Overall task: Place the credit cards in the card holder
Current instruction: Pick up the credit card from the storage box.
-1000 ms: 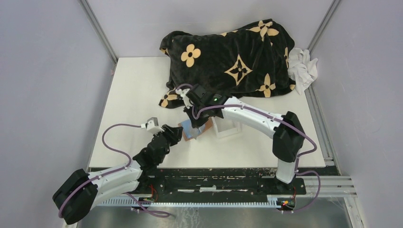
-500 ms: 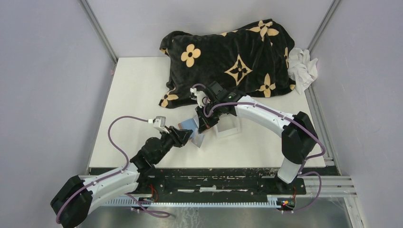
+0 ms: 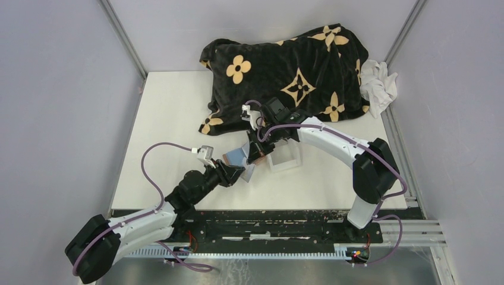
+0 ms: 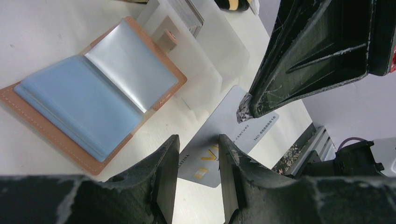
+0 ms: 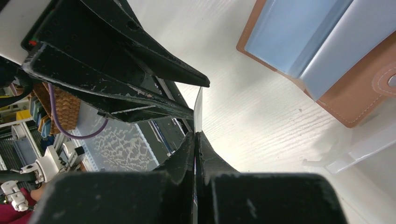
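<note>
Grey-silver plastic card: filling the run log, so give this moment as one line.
right hand shut on grey-silver plastic card | left hand open near card | tan leather card holder lying open

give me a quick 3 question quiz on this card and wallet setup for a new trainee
1. True or false: the card holder is folded shut.
2. Which gripper pinches the grey credit card? A left, B right, C neither.
3. Fill in: in the top view the clear tray sits to the ___ of the card holder.
Key: 1 false, it lies open. 2 B, the right gripper is shut on it. 3 right.
</note>
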`<state>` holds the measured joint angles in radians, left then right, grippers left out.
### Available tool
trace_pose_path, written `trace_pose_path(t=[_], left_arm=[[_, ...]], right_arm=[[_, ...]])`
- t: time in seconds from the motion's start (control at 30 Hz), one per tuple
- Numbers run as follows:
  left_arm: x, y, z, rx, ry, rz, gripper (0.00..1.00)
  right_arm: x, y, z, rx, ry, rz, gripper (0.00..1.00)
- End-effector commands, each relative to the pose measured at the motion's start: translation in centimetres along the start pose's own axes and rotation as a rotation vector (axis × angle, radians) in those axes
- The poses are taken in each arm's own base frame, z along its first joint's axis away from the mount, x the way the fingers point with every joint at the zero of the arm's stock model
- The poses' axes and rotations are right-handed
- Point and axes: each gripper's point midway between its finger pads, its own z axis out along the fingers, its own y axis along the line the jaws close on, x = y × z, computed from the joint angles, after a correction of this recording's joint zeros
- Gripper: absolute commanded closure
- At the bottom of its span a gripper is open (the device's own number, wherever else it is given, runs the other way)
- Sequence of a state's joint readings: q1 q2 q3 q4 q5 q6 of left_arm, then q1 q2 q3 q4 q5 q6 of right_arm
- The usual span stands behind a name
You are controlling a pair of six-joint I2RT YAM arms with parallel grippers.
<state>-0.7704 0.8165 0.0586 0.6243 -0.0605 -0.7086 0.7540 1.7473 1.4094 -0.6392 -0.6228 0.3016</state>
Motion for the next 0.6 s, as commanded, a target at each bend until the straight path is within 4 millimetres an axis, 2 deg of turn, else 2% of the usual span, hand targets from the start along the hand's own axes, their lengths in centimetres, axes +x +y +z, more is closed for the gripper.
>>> trace_pose_path(t=[0.0, 0.33, 0.57], left_arm=[[-0.9, -1.7, 0.3, 0.083, -0.008, 0.049, 0.57], [-1.0, -3.2, 0.1, 0.185, 0.029, 0.027, 0.61], [-0.2, -4.4, 0.3, 0.259, 0.092, 0.007, 0.75]], right_arm=[[-1.6, 1.6, -0.9, -0.104, -0.053, -0.026, 0.99], [-1.5, 1.4, 0.1, -0.212, -0.012, 0.013, 0.99], [-1.8, 1.2, 0.6, -0.251, -0.012, 0.037, 0.99]])
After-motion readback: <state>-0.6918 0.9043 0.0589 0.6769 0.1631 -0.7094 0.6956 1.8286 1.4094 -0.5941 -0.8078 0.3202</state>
